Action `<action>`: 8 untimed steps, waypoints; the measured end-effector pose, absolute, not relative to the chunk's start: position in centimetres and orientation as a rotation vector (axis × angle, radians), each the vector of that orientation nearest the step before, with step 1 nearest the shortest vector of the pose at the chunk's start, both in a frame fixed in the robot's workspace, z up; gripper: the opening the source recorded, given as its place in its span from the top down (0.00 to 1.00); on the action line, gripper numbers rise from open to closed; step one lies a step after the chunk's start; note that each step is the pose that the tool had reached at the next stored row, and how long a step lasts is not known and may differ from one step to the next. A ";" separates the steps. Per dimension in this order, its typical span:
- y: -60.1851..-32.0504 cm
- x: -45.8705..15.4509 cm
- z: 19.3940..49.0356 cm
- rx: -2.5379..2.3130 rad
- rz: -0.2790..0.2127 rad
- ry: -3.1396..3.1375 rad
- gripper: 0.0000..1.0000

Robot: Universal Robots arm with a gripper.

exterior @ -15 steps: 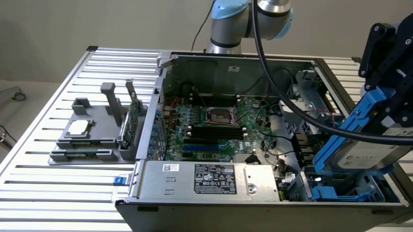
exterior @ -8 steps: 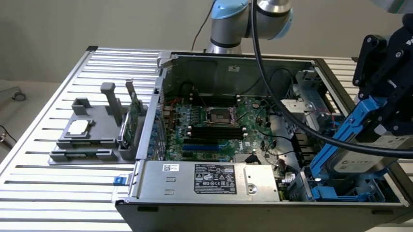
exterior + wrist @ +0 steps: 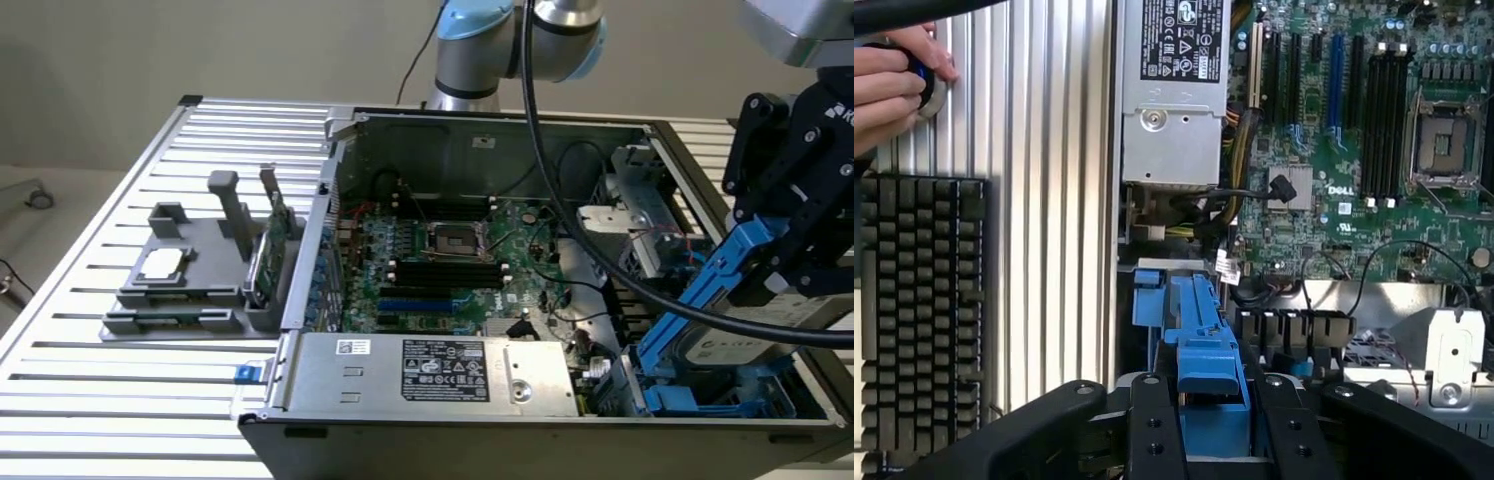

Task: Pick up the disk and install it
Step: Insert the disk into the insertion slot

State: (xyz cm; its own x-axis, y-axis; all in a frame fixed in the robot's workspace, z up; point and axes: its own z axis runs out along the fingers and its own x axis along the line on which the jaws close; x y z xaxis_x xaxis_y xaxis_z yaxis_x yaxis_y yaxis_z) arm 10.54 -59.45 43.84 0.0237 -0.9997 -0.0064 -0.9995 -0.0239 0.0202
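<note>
The gripper (image 3: 785,262) is seen at the exterior view's right, its black fingers closed on the disk (image 3: 742,345), which is held tilted over the open computer case (image 3: 627,130). The disk's blue carrier frame is turned toward the motherboard (image 3: 441,270). Its lower end is found close to the blue plastic rails (image 3: 727,405) in the case's near corner, beside the silver power supply (image 3: 427,370). On the slatted metal table (image 3: 120,400), at the exterior view's left, a grey holder (image 3: 174,300) is placed just beside the case. A small silver chip (image 3: 163,263) is laid on it, and a green circuit card (image 3: 276,250) is stood upright at its edge.

In the wrist view, the gripper (image 3: 1212,405) is shown with one black finger on each side of the disk (image 3: 1199,330), whose blue frame is clamped between them. Beyond it the power supply (image 3: 1172,100) and the motherboard (image 3: 1354,150) are seen. A black keyboard (image 3: 919,300) is laid on the table (image 3: 1044,200), and a person's hand (image 3: 889,80) is seen near the keyboard's far end.
</note>
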 end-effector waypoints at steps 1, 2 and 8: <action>-59.4 10.6 43.7 2.240 -0.031 -2.187 0.67; -59.4 10.6 43.6 2.239 -0.033 -2.187 0.67; -59.4 10.6 42.9 2.235 -0.042 -2.183 0.67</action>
State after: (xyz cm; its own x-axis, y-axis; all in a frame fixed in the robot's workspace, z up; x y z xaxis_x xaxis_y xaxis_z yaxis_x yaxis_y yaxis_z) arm 10.59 -59.45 42.88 0.0236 -0.9997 -0.0073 -0.9992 -0.0238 0.0314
